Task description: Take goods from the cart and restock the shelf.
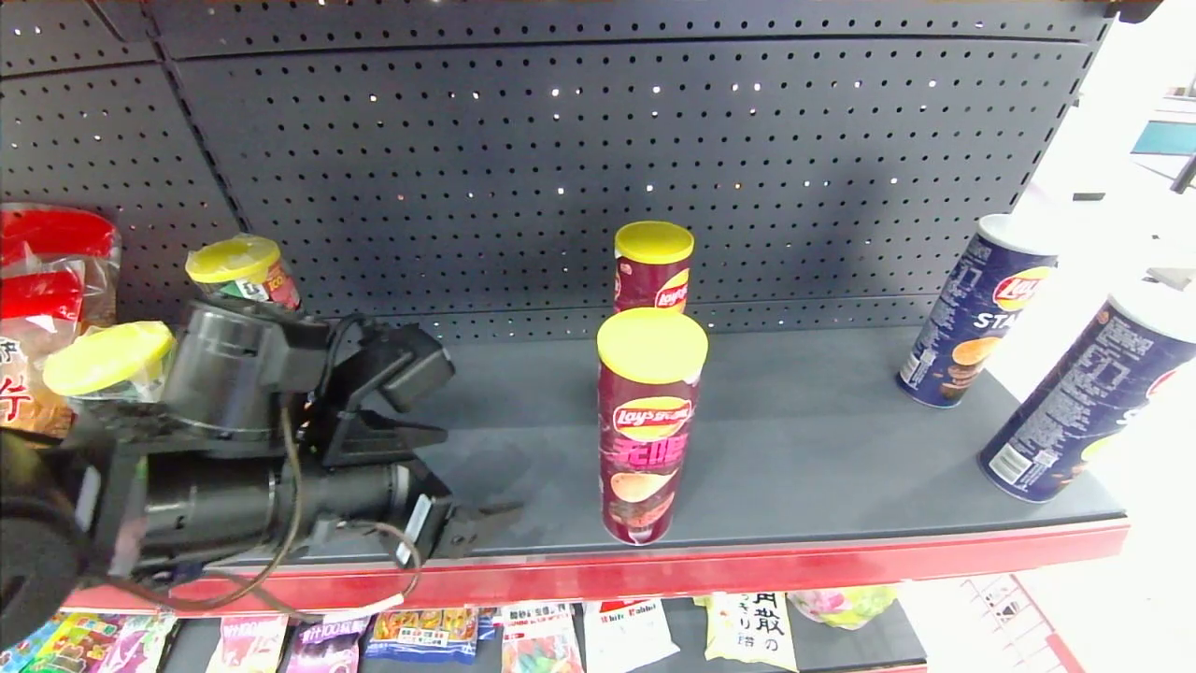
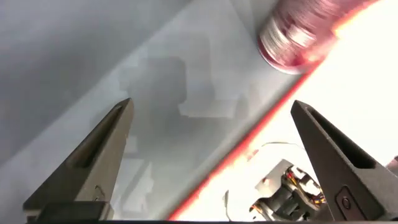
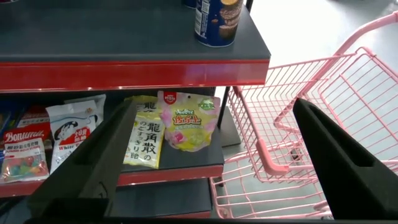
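Observation:
Two maroon chip cans with yellow lids stand mid-shelf, one (image 1: 649, 430) near the red front edge (image 1: 747, 565), the other (image 1: 654, 266) behind it by the pegboard. My left gripper (image 1: 481, 522) hovers low over the shelf's front edge, left of the front can, apart from it. In the left wrist view the left gripper (image 2: 214, 155) is open and empty, with the maroon can (image 2: 298, 31) beyond it. My right gripper (image 3: 211, 155) is open and empty, below the shelf's right end, facing the pink cart (image 3: 311, 124) and the lower shelf.
Two blue chip cans (image 1: 976, 313) (image 1: 1084, 402) stand at the shelf's right end, one seen as the blue can (image 3: 217, 18). Yellow-lidded cans (image 1: 245, 271) (image 1: 107, 360) and red bags (image 1: 42, 308) crowd the left. Snack bags (image 3: 186, 121) lie on the lower shelf.

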Motion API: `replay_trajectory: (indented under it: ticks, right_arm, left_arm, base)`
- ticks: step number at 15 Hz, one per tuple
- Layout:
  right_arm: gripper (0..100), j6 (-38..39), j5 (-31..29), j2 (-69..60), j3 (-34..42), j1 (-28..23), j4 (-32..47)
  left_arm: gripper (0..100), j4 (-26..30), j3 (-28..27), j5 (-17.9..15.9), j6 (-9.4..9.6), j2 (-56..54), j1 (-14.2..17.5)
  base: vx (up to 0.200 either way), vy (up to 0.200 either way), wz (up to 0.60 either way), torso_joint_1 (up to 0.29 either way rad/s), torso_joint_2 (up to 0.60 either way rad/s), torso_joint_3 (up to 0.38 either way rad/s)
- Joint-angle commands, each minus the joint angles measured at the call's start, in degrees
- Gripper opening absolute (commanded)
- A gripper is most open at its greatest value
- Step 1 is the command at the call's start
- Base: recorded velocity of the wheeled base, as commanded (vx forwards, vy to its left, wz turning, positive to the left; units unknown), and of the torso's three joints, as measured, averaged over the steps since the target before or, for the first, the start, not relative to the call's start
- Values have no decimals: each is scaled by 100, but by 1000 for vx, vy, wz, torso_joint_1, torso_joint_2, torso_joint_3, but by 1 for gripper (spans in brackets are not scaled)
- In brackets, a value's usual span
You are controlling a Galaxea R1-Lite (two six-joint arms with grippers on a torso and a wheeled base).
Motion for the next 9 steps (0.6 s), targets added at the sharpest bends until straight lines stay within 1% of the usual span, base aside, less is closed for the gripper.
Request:
replay_trajectory:
  ticks: [1, 2, 3, 4, 5, 6, 7, 8, 9]
  right_arm:
    - [100, -56, -19, -6, -1, -15, 8]
    - [100, -135, -36, 29, -9, -32, -1]
    - [100, -223, -54, 38, -9, -41, -1]
    - [100, -311, -62, 20, -18, -68, -1]
    - [100, -381, -71, 3, -18, -182, -1]
    - [100, -434, -124, -6, -18, -191, -1]
    - [100, -443, -212, 11, -27, -199, -1]
    - [100, -443, -238, 20, -27, -199, -1]
    - [100, -452, -265, 20, -36, -208, 8]
  left_arm:
    - [100, 910, 735, 10, -38, -2357, 59]
    - [100, 1455, 779, 36, -38, -3069, 191]
    - [100, 2035, 866, 80, -38, -3737, 402]
    - [100, 2756, 1016, 168, -38, -4651, 789]
    - [100, 3432, 1051, 212, -65, -5407, 1158]
    - [100, 3916, 1033, 212, -152, -5925, 1395]
    - [100, 4584, 1042, 291, -372, -6681, 1711]
    - [100, 4874, 1069, 484, -399, -7059, 1922]
    - [100, 4988, 1086, 651, -416, -7244, 2054]
  base:
    - [0, 0, 0, 0, 0, 0]
    - [0, 0, 0, 0, 0, 0]
    - [0, 0, 0, 0, 0, 0]
    - [0, 0, 0, 0, 0, 0]
    - [0, 0, 0, 0, 0, 0]
    - [0, 0, 0, 0, 0, 0]
    - [0, 0, 0, 0, 0, 0]
    - [0, 0, 0, 0, 0, 0]
    - [0, 0, 0, 0, 0, 0]
